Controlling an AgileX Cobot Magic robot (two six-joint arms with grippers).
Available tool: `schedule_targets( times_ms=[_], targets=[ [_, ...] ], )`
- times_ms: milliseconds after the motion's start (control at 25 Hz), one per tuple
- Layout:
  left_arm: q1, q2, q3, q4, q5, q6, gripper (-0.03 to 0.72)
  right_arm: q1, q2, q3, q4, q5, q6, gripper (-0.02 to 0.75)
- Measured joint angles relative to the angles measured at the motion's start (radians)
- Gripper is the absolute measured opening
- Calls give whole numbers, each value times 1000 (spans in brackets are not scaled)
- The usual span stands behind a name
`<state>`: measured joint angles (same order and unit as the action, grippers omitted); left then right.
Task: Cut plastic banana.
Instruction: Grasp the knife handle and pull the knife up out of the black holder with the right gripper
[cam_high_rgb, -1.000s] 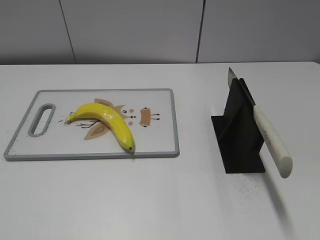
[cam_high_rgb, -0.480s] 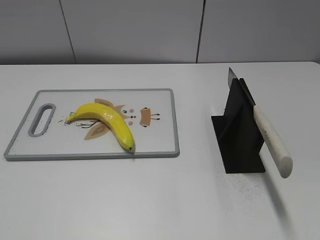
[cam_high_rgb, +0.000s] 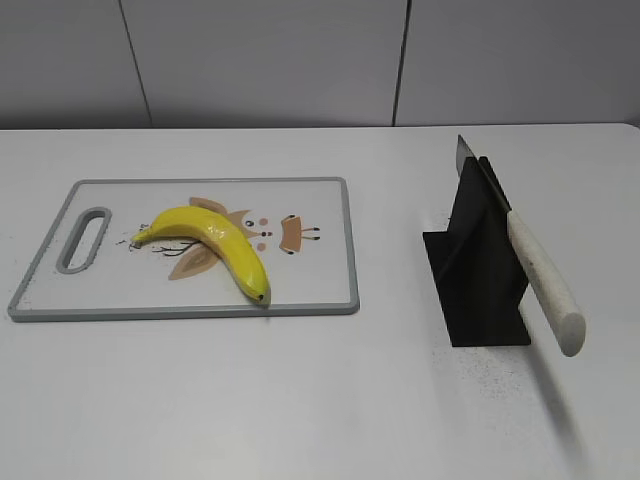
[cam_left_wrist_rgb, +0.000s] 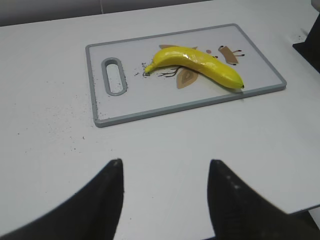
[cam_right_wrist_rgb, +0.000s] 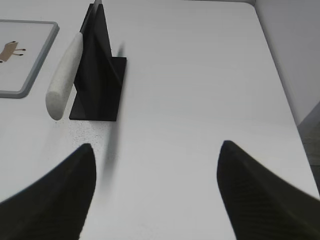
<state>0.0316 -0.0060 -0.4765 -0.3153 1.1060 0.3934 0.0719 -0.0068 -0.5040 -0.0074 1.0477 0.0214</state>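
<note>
A yellow plastic banana (cam_high_rgb: 210, 242) lies on a white cutting board (cam_high_rgb: 320, 290) with a grey rim, left of centre; it also shows in the left wrist view (cam_left_wrist_rgb: 200, 65). A knife (cam_high_rgb: 535, 270) with a white handle rests in a black stand (cam_high_rgb: 480, 275) on the right; the right wrist view shows the knife (cam_right_wrist_rgb: 64, 80) and stand (cam_right_wrist_rgb: 102, 75) too. My left gripper (cam_left_wrist_rgb: 165, 167) is open and empty, over bare table short of the board (cam_left_wrist_rgb: 175, 107). My right gripper (cam_right_wrist_rgb: 157, 150) is open and empty, short of the stand and to its right. Neither gripper shows in the exterior view.
The board has a handle slot (cam_high_rgb: 84, 240) at its left end and a printed drawing under the banana. The white table (cam_high_rgb: 300, 400) ends at a right edge (cam_right_wrist_rgb: 295, 120). A grey panelled wall (cam_high_rgb: 300, 60) stands behind.
</note>
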Motion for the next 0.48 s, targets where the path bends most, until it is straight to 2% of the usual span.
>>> schedule_targets(
  times_ms=[240,480],
  targets=[
    [0,0,0,-6,0,0,526,0,78,-80,1,30,-43,571],
    [0,0,0,-6,0,0,526,5,322,-191,43,70,-46,571]
  ],
)
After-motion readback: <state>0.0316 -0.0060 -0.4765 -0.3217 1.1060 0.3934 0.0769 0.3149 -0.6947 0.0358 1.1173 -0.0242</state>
